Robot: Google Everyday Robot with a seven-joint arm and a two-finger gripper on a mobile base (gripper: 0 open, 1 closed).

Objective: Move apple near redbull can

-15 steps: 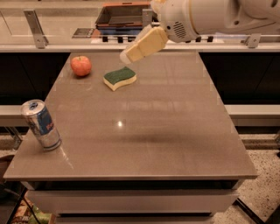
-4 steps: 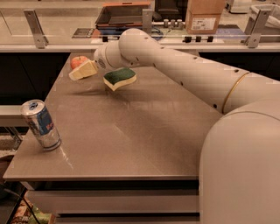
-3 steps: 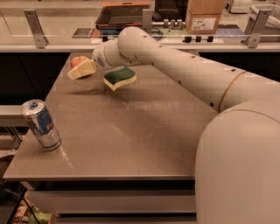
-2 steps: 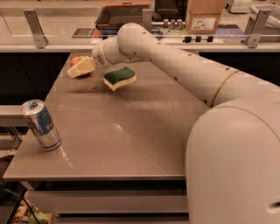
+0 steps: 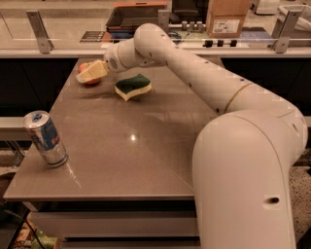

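Note:
The red-orange apple (image 5: 88, 76) sits at the far left corner of the brown table (image 5: 146, 146), mostly hidden behind my gripper. My gripper (image 5: 91, 73), with cream-coloured fingers, is right at the apple, on its near side. The redbull can (image 5: 45, 139), silver and blue, stands upright near the table's front left edge, far from the apple. My white arm reaches in from the lower right across the table to the apple.
A green-and-yellow sponge (image 5: 133, 86) lies just right of the apple. A counter with metal rail posts (image 5: 40, 31), a cardboard box (image 5: 228, 17) and a dark tray (image 5: 136, 14) runs behind the table.
The arm swung from above the sponge down to the apple at the far left. Over the last second the gripper has edged closer onto the apple. The can and sponge have not moved.

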